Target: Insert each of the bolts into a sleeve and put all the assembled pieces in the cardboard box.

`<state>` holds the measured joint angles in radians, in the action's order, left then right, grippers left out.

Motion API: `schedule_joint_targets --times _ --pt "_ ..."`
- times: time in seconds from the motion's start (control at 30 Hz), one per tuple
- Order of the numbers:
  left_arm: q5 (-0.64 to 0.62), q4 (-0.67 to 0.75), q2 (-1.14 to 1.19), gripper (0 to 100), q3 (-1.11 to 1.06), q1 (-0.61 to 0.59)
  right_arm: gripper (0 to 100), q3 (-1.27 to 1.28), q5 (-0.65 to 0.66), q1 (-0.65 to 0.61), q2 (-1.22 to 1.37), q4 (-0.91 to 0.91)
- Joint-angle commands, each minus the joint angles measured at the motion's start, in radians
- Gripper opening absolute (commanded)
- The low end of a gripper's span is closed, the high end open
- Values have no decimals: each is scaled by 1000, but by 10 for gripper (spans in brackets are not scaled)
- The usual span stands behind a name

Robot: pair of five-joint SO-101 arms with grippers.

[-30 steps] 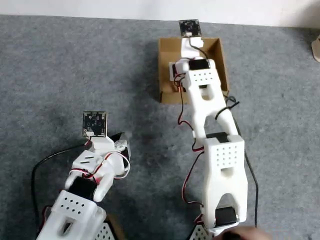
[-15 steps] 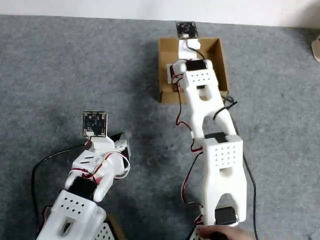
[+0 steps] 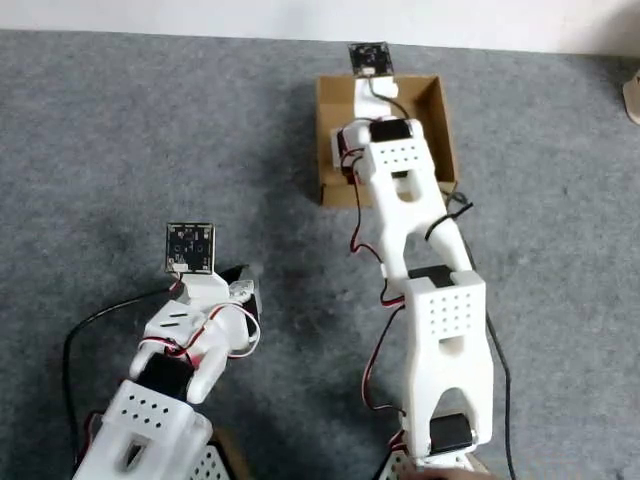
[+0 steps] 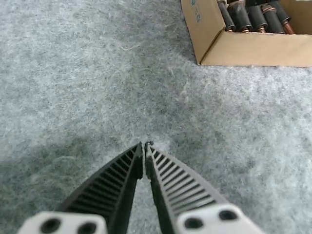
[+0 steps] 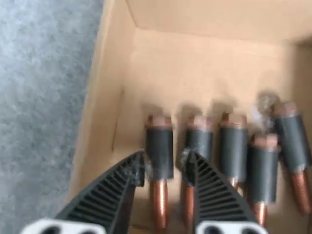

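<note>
The cardboard box (image 3: pixel 325 130) stands at the table's far middle, and my right arm (image 3: pixel 400 170) stretches over it. In the right wrist view my right gripper (image 5: pixel 163 165) hangs open inside the box (image 5: pixel 102 97), its fingers on either side of the leftmost assembled piece (image 5: pixel 160 146), a dark sleeve with a copper bolt through it. Several more assembled pieces (image 5: pixel 234 146) lie side by side on the box floor. My left gripper (image 4: pixel 145 146) is shut and empty, low over the grey carpet and short of the box (image 4: pixel 253 48); the same gripper (image 3: pixel 245 275) sits at the near left.
Grey carpet (image 3: pixel 150 130) covers the whole table. Red and black cables (image 3: pixel 375 250) trail beside the right arm. A pale object (image 3: pixel 632 95) pokes in at the right edge.
The right arm has barely moved, but its gripper has opened. The left arm has not moved.
</note>
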<state>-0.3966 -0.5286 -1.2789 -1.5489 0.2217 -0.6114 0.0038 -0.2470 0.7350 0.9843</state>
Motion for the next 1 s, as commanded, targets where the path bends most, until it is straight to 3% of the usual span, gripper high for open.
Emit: schedule_joint_targets --times 0.0,0.13,0.3,0.73,0.97 --pt "0 18 -12 27 12 -15 103 -27 -11 -15 -35 91" --pt "0 18 -12 27 10 -10 1 -145 -12 -10 -27 200" --pt "2 18 -12 27 12 -12 5 -277 -97 8 -30 358" --pt "43 17 -12 8 18 -16 5 -484 -155 15 -28 759" --pt "160 6 -8 7 18 -18 5 -407 -153 53 -64 777"
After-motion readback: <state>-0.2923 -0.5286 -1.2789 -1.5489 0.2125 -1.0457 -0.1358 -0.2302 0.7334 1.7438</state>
